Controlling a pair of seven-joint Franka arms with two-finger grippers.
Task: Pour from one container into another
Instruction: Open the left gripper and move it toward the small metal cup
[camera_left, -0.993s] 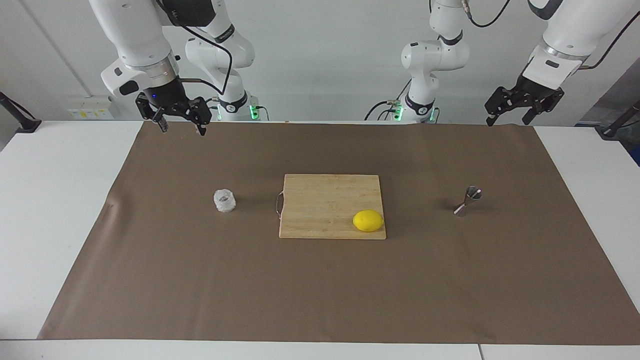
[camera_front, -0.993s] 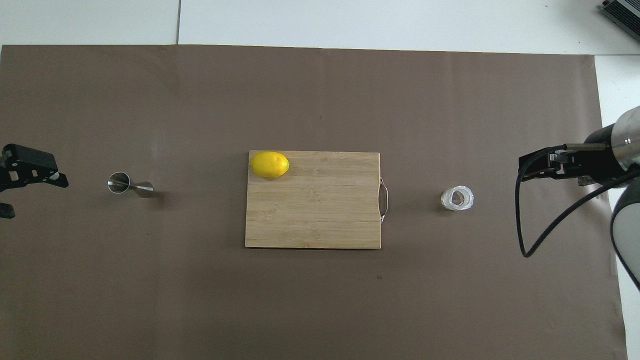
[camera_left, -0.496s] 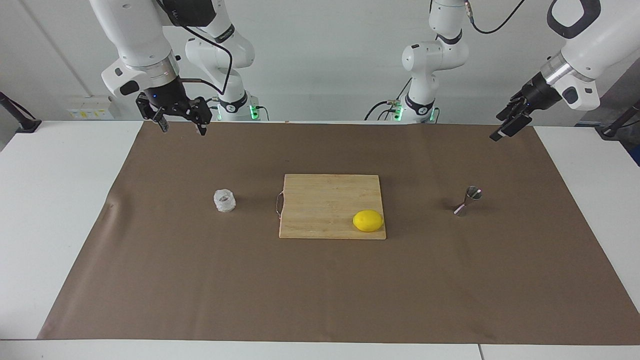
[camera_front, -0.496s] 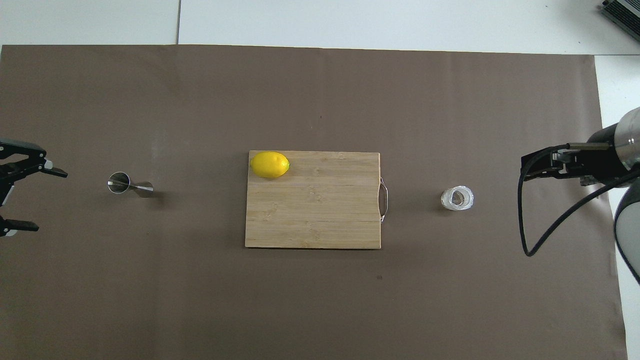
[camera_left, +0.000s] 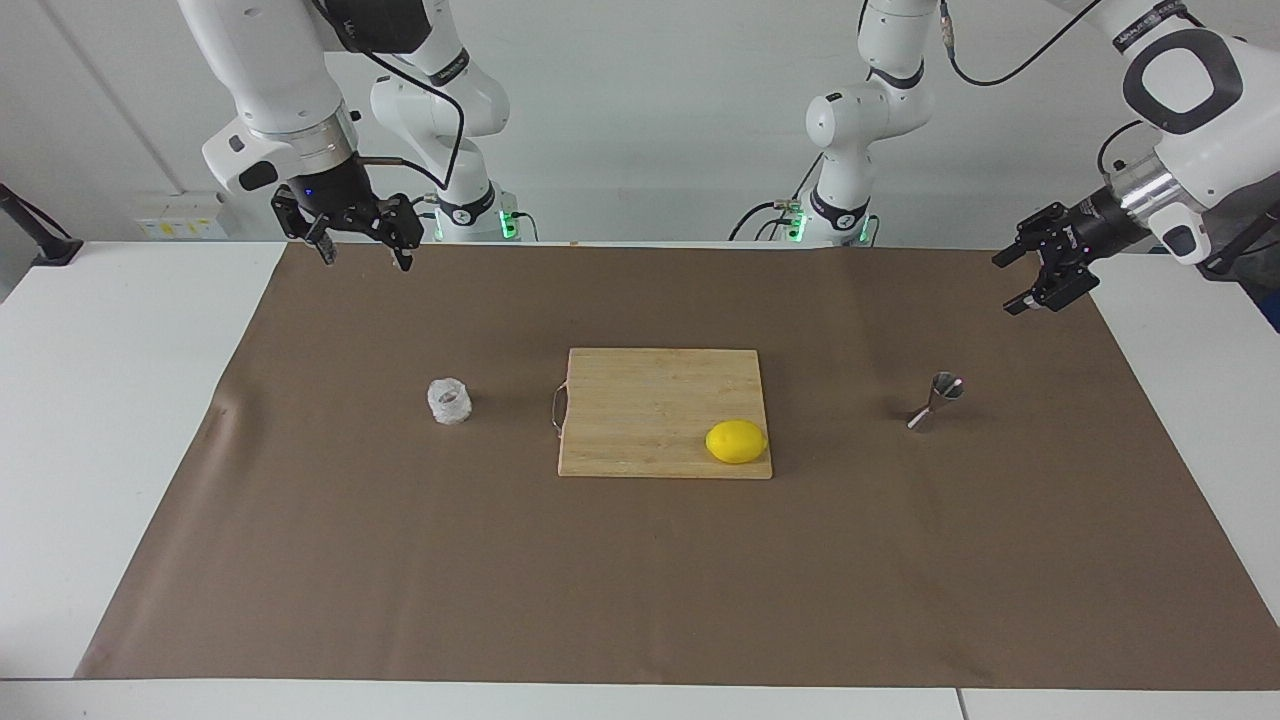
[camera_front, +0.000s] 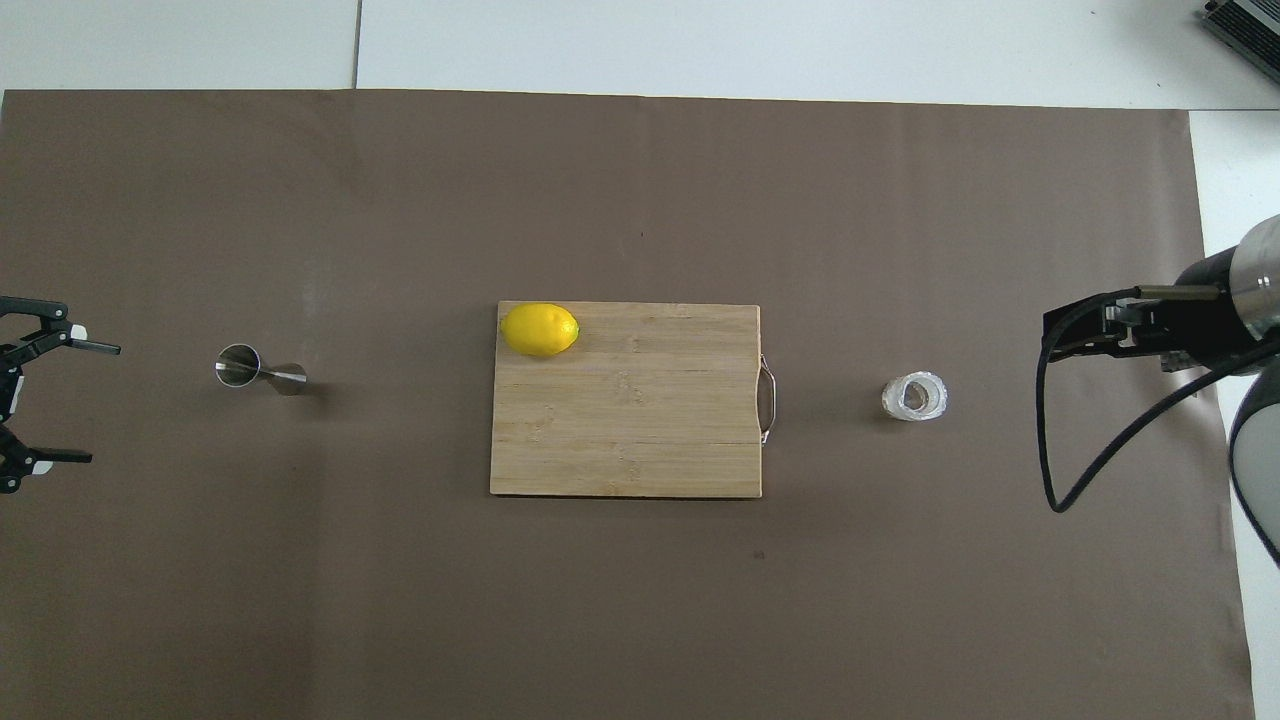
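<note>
The small faceted clear glass cup (camera_left: 449, 401) (camera_front: 914, 396) stands on the brown mat toward the right arm's end of the table. The shiny steel hourglass jigger (camera_left: 936, 402) (camera_front: 258, 370) stands upright toward the left arm's end. My right gripper (camera_left: 364, 260) (camera_front: 1075, 335) hangs open above the mat's end on the cup's side, well apart from the cup. My left gripper (camera_left: 1008, 286) (camera_front: 100, 403) is open and turned sideways in the air over the mat's end by the jigger, touching nothing.
A wooden cutting board (camera_left: 650, 400) (camera_front: 640, 420) with a metal handle lies mid-table between the two containers. A yellow lemon (camera_left: 736, 441) (camera_front: 540, 329) rests on its corner. The brown mat (camera_left: 640, 580) covers most of the white table.
The left arm has swung its gripper down and turned it sideways, with its open fingers now pointing toward the jigger. The right arm, cup, jigger and lemon have not moved.
</note>
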